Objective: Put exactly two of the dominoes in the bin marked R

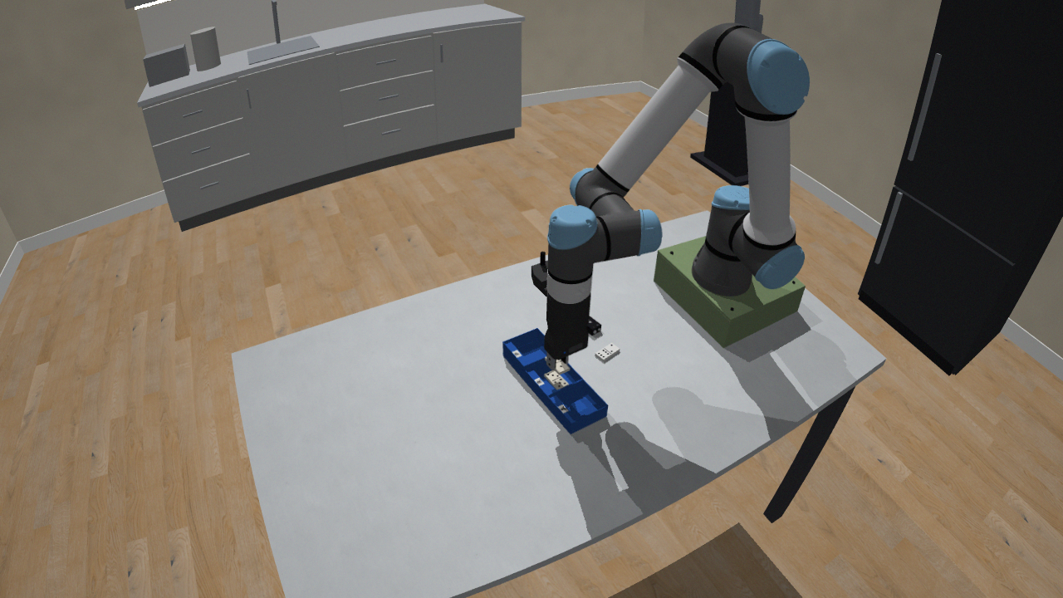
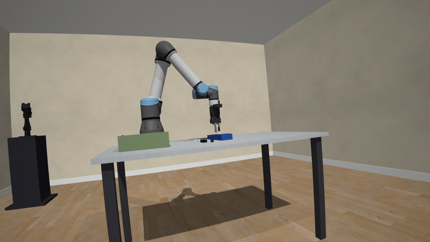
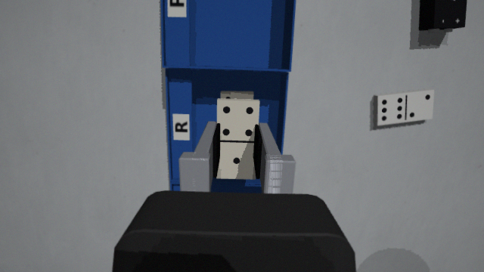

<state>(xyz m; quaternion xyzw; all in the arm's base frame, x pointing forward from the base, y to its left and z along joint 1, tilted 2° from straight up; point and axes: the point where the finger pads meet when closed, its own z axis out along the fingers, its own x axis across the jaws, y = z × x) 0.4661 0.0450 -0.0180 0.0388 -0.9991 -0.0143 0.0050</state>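
End effector: the end effector [image 3: 237, 151] is clamped on a white domino [image 3: 237, 132], its grey fingers pressing the long sides, and it hangs low over the R compartment.
Landmark: the blue bin [image 1: 553, 387], a long tray of three compartments on the counter [image 1: 386, 446]; the wrist view shows the R label [image 3: 181, 127] on the middle one.
Held domino: four pips on the far half, at least one on the near half; it hangs directly above the middle compartment, inside the outline of the walls.
Already in R: another pale domino [image 3: 236, 94] peeks out just beyond the held one, lying on the floor of the same compartment.
Left outside: a third white domino [image 3: 405, 108] lies flat on the counter to the right of the bin, apart from it, with a black piece [image 3: 442, 14] farther along that side.
Progress: by my reading, one in and the second poised over the target.
Remaining: release the piece, pull up clear of the walls, and let everything settle.
Watch for: the third domino must stay on the counter, since the count is exactly two.
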